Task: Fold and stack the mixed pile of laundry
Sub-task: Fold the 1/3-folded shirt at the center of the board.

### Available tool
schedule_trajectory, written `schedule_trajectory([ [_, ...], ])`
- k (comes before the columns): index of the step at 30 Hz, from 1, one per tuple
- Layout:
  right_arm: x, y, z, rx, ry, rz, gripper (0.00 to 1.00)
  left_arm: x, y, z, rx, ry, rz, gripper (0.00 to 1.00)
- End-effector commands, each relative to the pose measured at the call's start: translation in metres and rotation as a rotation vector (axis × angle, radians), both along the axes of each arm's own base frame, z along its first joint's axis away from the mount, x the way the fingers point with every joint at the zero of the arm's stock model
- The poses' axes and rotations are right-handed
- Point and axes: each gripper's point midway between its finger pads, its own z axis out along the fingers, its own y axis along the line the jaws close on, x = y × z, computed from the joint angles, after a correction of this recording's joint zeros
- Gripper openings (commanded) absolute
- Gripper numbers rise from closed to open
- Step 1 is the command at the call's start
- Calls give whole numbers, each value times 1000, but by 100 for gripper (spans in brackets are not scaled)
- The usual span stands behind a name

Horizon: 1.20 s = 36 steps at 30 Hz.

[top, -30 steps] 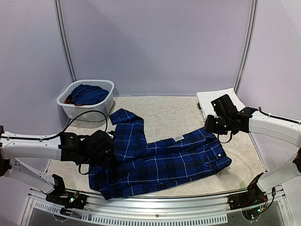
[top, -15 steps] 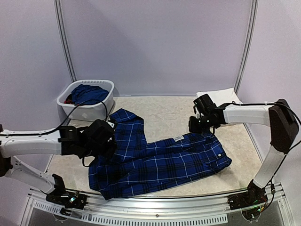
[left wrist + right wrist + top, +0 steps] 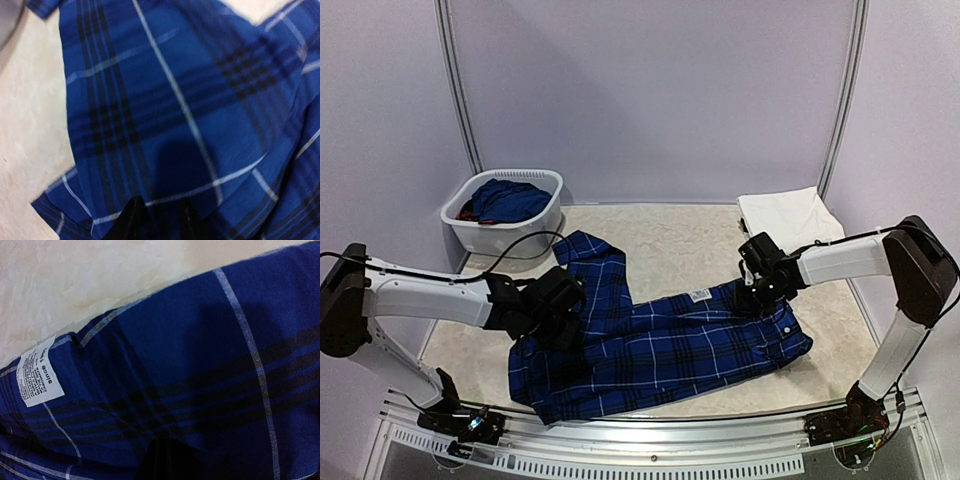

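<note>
So there's one navy plaid garment (image 3: 650, 345) spread flat across the middle of the table (image 3: 660, 232), running from lower left to right of centre, with one white label (image 3: 699, 294) showing near its upper edge. The right gripper (image 3: 752, 296) is down on the garment's right end just beside that label, fingers squeezed together and pinching the cloth; the creases run right into them. The left gripper (image 3: 560, 322) sits on the left end, and its two fingertips (image 3: 134, 220) are a bit apart on the fabric. Honestly can't tell if they've caught a fold or not. One folded white piece (image 3: 788, 212) lies at the upper right. One white basket (image 3: 500, 238) at the upper left holds one solid blue piece (image 3: 510, 198) and a bit of red (image 3: 468, 212).
</note>
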Motion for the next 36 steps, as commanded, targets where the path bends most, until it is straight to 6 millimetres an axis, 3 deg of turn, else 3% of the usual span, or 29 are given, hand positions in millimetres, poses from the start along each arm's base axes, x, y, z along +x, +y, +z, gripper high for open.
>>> schedule_trajectory([
  [1, -14, -28, -14, -98, 23, -55, 5, -23, 13, -30, 13, 113, 15, 26],
  [5, -16, -48, -11, -182, 6, -101, 5, -46, 15, -36, 31, 173, 1, 24],
  [9, -9, -36, 6, -144, -17, -71, 5, -60, 10, -28, 34, 184, -30, 23],
  [14, 5, 9, 61, -82, -122, 38, 6, -47, 2, 18, -42, 54, -22, 23],
  [19, 20, 74, 114, 88, -221, 173, 8, -32, 8, 65, -146, -103, 13, 30],
  [23, 32, 106, 128, 193, -237, 232, 13, -12, 16, 85, -209, -201, 66, 40],
  [27, 35, 129, 121, 231, -214, 264, 13, 21, 27, 106, -272, -268, 175, 48],
  [33, 27, 125, 104, 202, -188, 260, 17, 74, 38, 119, -349, -328, 300, 61],
  [36, 21, 114, 96, 176, -180, 240, 20, 104, 36, 108, -321, -280, 307, 60],
])
